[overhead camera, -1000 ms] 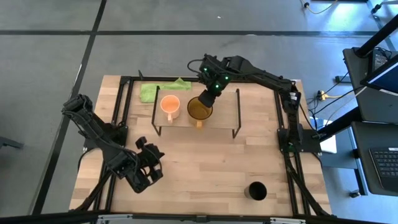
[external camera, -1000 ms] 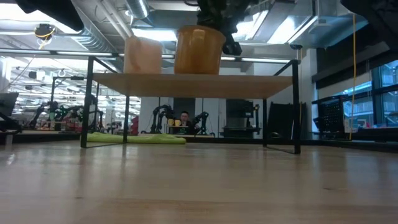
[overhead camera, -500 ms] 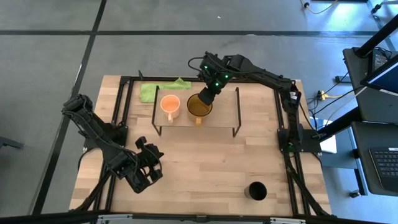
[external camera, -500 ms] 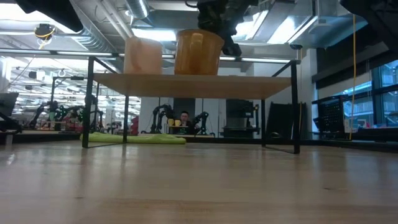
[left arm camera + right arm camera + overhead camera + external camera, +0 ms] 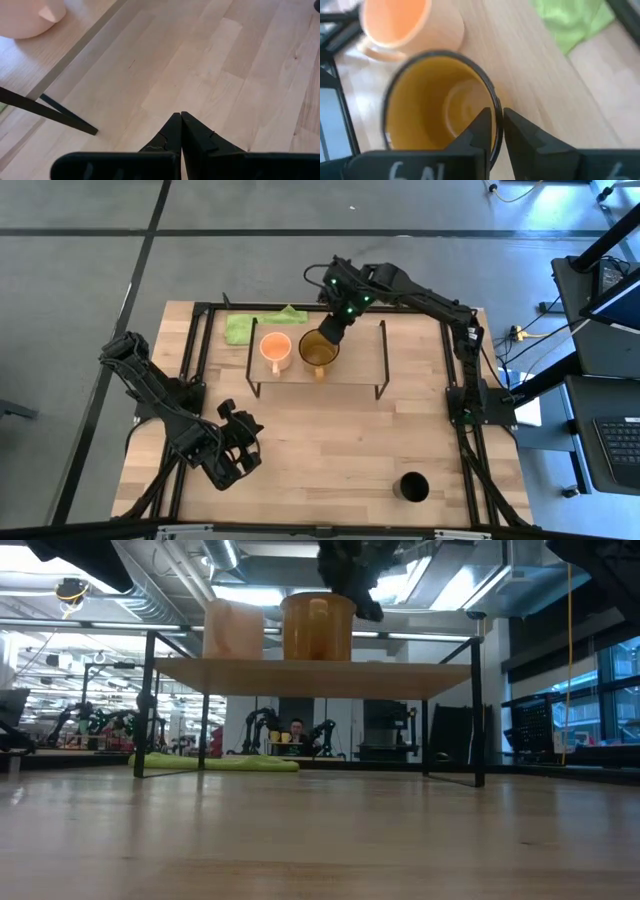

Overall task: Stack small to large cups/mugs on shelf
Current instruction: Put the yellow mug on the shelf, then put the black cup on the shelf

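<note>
The olive-yellow mug (image 5: 318,352) is upright on the right of the light-orange mug (image 5: 274,350), the orange one on the left half of the light-wood shelf (image 5: 355,368) and the olive one at its middle. The orange mug rests on its base. My right gripper (image 5: 331,334) reaches from the far side and is opening on the olive mug, which also shows in the low view (image 5: 318,628). The black cup (image 5: 413,486) stands on the tabletop near the front right edge. My left gripper (image 5: 240,442) is shut and empty over the table's near left. My right gripper is letting go of the olive-yellow mug's dark rim (image 5: 493,102) on the far side, away from the handle. One finger (image 5: 477,131) is inside the mug and one (image 5: 522,134) outside. The fingers slant down from the far side. The mug is upright, its base at the shelf top; whether it rests there I cannot tell.
A green cloth (image 5: 262,325) lies on the table behind the shelf's left end. The shelf's right end is bare wood. Black wire legs (image 5: 476,710) hold the shelf above the tabletop. A black frame runs round the table's edges.
My right gripper has moved a little toward the table's far edge, starting to let go of the olive mug. The olive mug, tilted a second ago, now stands upright close beside the orange mug.
</note>
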